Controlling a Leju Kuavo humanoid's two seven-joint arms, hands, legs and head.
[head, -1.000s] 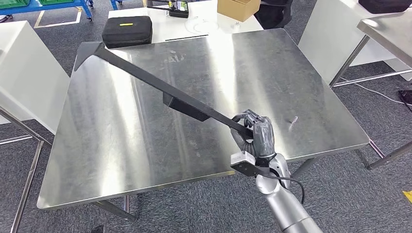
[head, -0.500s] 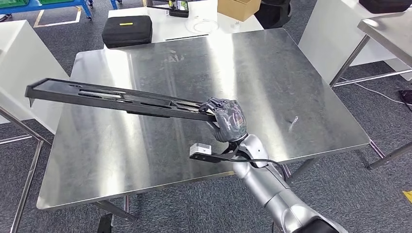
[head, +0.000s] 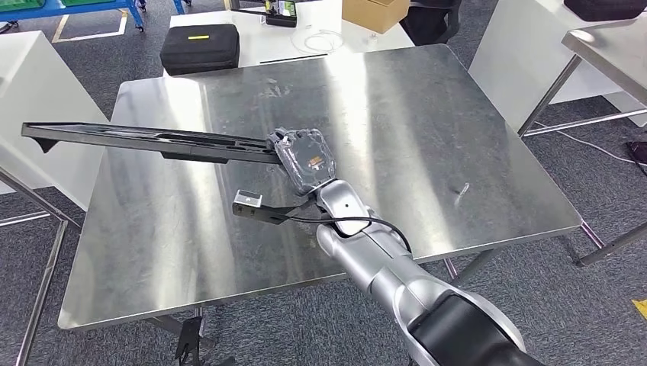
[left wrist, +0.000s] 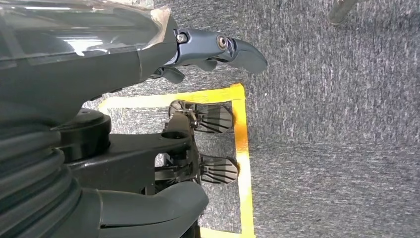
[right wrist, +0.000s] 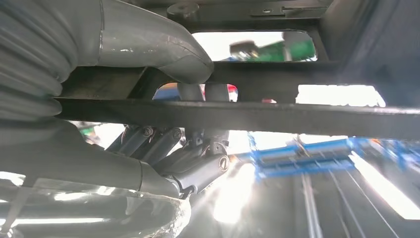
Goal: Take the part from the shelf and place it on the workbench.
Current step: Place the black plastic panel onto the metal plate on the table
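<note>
So: head view has the right hand (head: 307,162) over the middle of the steel workbench (head: 473,152), clenched on the right end of the part (head: 145,139), a long black bar. The part runs out left from the hand, roughly level, and its far end hangs past the workbench's left edge; can't tell from here if any of it touches the top. Right wrist view adds the grip detail: the part (right wrist: 277,116) crosses in front of the hand (right wrist: 148,124), thumb over one face and the dark fingers (right wrist: 198,166) wrapped under the other, bar seated between them. Left wrist view looks down at grey carpet (left wrist: 337,124) with yellow tape (left wrist: 241,148); left hand (left wrist: 129,54) holds nothing, one dark finger sticks out, the thumb stands well apart from it, so the hand is open. Far behind the workbench: a black case (head: 200,47) with a yellow label, unreadable, and a cardboard box (head: 374,13) on a white table (head: 305,47).
</note>
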